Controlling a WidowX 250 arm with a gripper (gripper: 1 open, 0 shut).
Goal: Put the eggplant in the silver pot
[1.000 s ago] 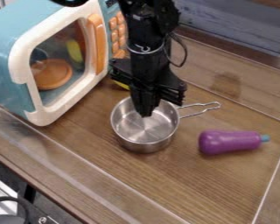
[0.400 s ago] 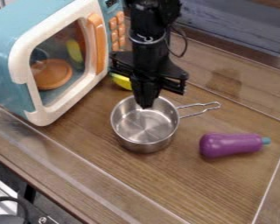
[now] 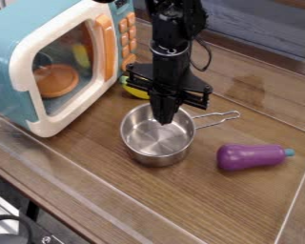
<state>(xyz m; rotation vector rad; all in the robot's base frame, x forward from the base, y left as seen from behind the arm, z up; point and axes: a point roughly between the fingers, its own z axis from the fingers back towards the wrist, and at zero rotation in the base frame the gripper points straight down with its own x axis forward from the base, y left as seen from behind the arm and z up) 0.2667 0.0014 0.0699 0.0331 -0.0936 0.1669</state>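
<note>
Meanwhile, my claw (image 3: 167,118) hangs closed and empty over the silver pot (image 3: 159,134); the eggplant (image 3: 254,155) lies on the worktop (image 3: 142,200) right of that pot, well apart.

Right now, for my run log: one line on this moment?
hand: shut, empty, over pot | eggplant: on table, right of pot | task: not done

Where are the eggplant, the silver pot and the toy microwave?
eggplant (image 3: 250,155): camera view, purple body.
silver pot (image 3: 156,144): camera view, inner bottom.
toy microwave (image 3: 26,38): camera view, teal top.
</note>
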